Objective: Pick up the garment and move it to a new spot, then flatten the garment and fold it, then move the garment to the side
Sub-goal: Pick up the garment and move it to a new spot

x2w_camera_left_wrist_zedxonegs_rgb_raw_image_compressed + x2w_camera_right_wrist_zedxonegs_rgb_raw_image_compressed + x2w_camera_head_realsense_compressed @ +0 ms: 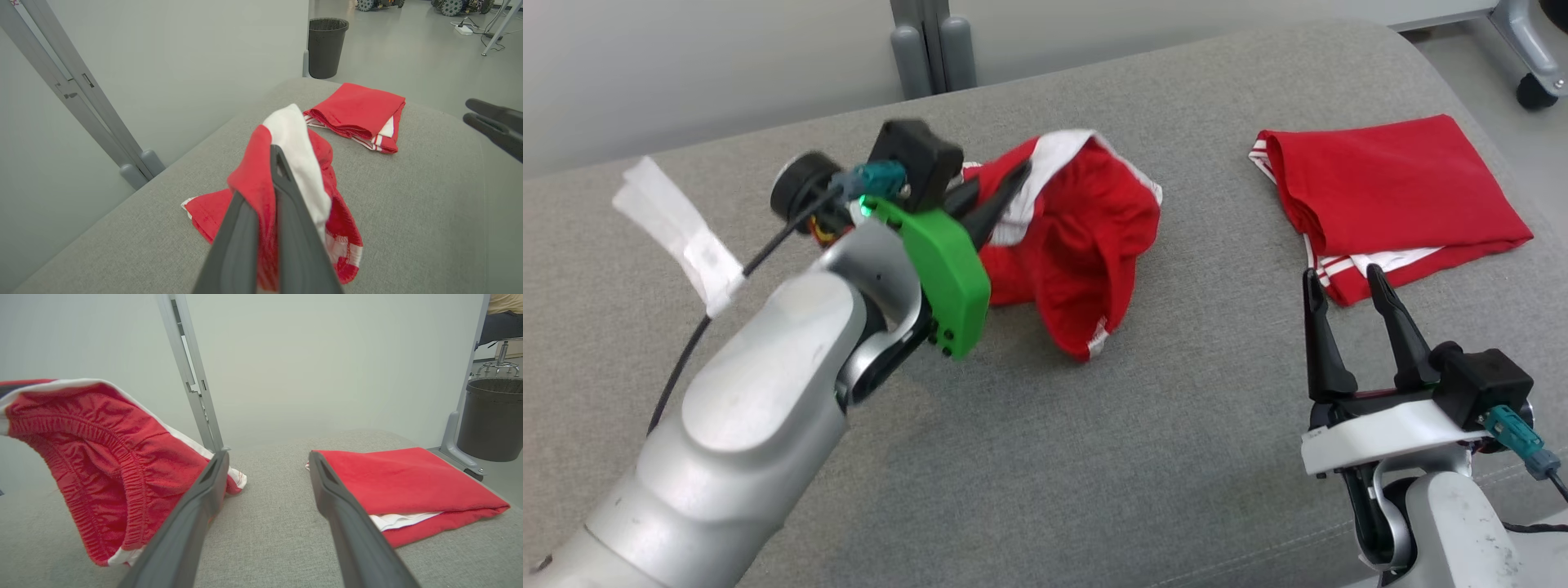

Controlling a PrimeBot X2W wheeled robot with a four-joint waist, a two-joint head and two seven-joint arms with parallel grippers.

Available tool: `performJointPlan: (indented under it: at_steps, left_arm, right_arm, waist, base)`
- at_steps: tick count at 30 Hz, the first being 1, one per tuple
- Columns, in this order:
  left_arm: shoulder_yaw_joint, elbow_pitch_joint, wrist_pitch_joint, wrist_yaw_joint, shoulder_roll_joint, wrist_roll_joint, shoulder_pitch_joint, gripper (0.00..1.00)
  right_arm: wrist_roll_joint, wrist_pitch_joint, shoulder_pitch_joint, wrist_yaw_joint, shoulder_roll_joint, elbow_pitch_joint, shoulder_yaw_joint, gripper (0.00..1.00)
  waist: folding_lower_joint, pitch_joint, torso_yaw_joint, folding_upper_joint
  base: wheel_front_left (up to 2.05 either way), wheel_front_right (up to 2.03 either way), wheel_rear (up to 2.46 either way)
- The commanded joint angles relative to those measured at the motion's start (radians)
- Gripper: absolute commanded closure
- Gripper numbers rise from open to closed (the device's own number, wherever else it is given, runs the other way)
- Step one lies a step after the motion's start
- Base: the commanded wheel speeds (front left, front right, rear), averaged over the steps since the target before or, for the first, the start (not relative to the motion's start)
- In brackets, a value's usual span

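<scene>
My left claw is clenched on a bunch of the red shorts. It pinches them near the white band at the top edge, and both red and white cloth are squeezed between the two fingers. The pinched part is raised off the grey cushion, and the rest hangs down in a loose, open fold. The left wrist view shows a trailing leg lying on the cushion behind. In the head view the lowest hem looks to be touching or just brushing the fabric surface, though I cannot say for certain which.

My right claw is released. Its fingers are spread with nothing between them, and it hovers just in front of a second red piece, the folded shorts, which lie flat on the right side well apart from mine.

I judge this cloth to be light, soft and completely limp. It should not slip out of a firm pinch, but it will sag, swing and bunch wherever it is not supported. The ribbed elastic waist, seen from the right wrist, is the thickest and most grippable line. I would take the waistband at a second point with the free claw so the shorts hang spread between the two holds.
</scene>
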Motion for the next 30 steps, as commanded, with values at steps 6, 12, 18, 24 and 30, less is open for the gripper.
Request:
performJointPlan:
  at_steps: [6, 12, 18, 24, 30]
  left_arm:
    - [-0.033, 0.078, -0.028, 0.037, 0.092, 0.006, 0.202, 1.00]
    - [-0.014, 0.180, -0.101, 0.077, 0.108, -0.019, 0.306, 1.00]
    - [-0.017, 0.243, -0.169, 0.069, 0.077, -0.012, 0.299, 0.13]
    - [-0.010, 0.291, -0.238, 0.076, 0.044, -0.005, 0.278, 0.00]
    - [0.002, 0.313, -0.304, 0.089, 0.025, -0.017, 0.307, 0.00]
  right_arm:
    - [0.011, -0.014, -0.015, -0.001, -0.002, 0.019, 0.012, 0.00]
    - [0.003, -0.019, -0.014, -0.001, -0.001, 0.039, 0.004, 0.00]
    - [-0.004, -0.022, -0.021, -0.001, -0.002, 0.062, 0.004, 0.00]
    - [-0.011, -0.020, -0.012, -0.001, -0.002, 0.082, 0.016, 0.00]
    - [-0.029, -0.006, 0.023, -0.001, -0.002, 0.091, 0.003, 0.00]
  waist:
    - [0.0001, 0.050, -0.023, -0.0001]
    - [0.0001, 0.049, 0.000, -0.0001]
    - [0.0001, 0.029, 0.036, -0.0001]
    - [0.0001, -0.018, 0.064, -0.0001]
    - [0.0001, -0.103, 0.105, -0.0001]
  base:
    - [0.00, 0.00, 0.00]
    - [0.00, 0.00, 0.00]
    - [0.00, 0.00, 0.00]
    - [0.00, 0.00, 0.00]
    - [0.00, 0.00, 0.00]
